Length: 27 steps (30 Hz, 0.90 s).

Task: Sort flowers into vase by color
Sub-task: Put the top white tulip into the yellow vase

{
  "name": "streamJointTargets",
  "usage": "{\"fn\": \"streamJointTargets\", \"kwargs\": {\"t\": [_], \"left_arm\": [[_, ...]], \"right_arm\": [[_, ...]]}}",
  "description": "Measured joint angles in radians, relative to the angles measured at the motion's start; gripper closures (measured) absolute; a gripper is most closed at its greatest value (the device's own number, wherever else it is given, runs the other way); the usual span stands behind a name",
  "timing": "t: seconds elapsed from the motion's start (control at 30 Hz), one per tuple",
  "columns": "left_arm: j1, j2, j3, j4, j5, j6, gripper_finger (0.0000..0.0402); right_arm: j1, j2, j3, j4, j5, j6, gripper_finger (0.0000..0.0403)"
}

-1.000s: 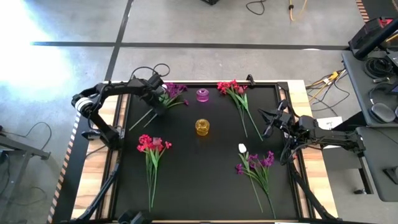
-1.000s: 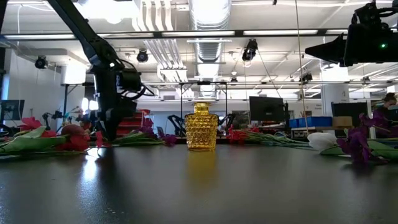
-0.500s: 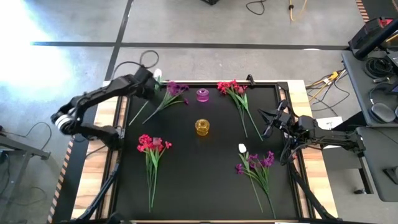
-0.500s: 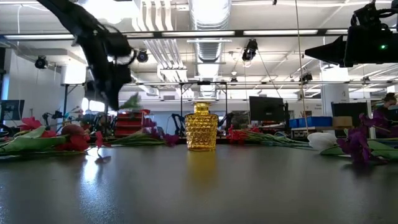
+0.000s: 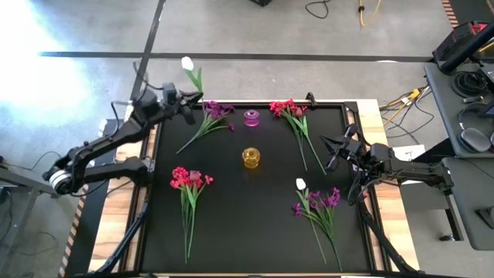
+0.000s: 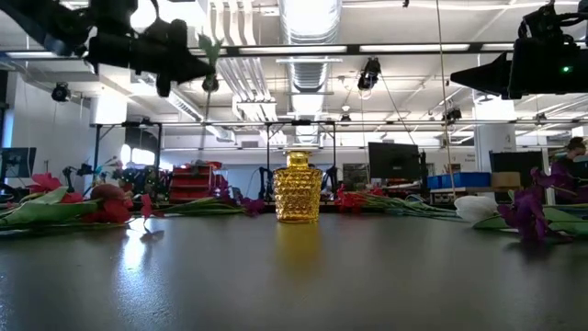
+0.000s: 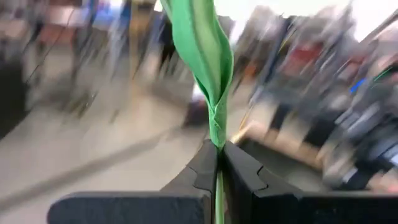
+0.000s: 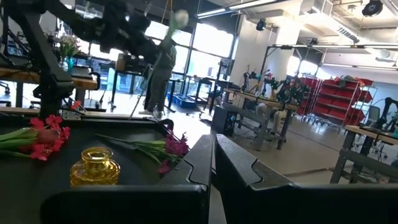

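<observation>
The left gripper (image 6: 188, 66) hangs high above the table (image 6: 294, 276), its fingers closed on a thin green stem (image 6: 206, 101) that drops from it; a leaf (image 6: 212, 48) sticks up just beside the tips. Well below it and off to one side stands the yellow vase (image 6: 297, 188). Red flowers (image 6: 87, 204) lie on the table below the gripper. Beyond the vase lie purple blooms (image 6: 525, 210), and above them is the right arm (image 6: 537, 55).

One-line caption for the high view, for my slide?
Left gripper lifts a white flower past the table's far-left corner; right gripper waits, shut.
</observation>
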Motion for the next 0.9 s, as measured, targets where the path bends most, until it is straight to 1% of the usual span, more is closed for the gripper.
{"fn": "streamJointTargets", "kwargs": {"t": [0.07,0.13,0.3,0.4,0.5,0.6,0.67,0.73,0.8,0.9], "left_arm": [[-0.033,0.003,-0.045,0.143,0.019,-0.029,0.0401],[-0.074,0.018,-0.072,0.235,0.038,-0.034,0.0401],[-0.234,0.103,-0.079,0.374,0.045,0.018,0.0401],[-0.333,0.174,-0.049,0.438,0.046,0.069,0.0401],[-0.401,0.255,-0.004,0.484,0.047,0.126,0.0401],[-0.429,0.338,0.049,0.535,0.053,0.146,0.0401],[-0.430,0.393,0.093,0.581,0.099,0.137,0.0401],[-0.430,0.446,0.137,0.620,0.161,0.090,0.0401],[-0.430,0.489,0.181,0.629,0.209,0.062,0.0401],[-0.432,0.553,0.223,0.617,0.235,0.045,0.0401]], "right_arm": [[0.000,0.000,0.000,0.000,0.000,0.000,0.0390],[0.000,0.000,0.000,0.000,0.000,0.000,0.0390],[0.000,0.000,0.000,0.009,0.001,0.000,0.0390],[0.000,0.000,0.000,0.008,0.001,0.001,0.0390],[0.000,0.000,0.000,0.008,0.001,0.001,0.0390],[0.000,0.000,0.000,0.008,0.001,0.001,0.0390],[0.000,0.000,0.000,0.008,0.001,0.001,0.0390],[0.000,0.000,0.000,0.008,0.001,0.002,0.0390],[0.000,0.000,0.000,0.007,0.001,0.002,0.0390],[0.000,0.000,0.000,0.001,0.001,0.002,0.0390]]}}
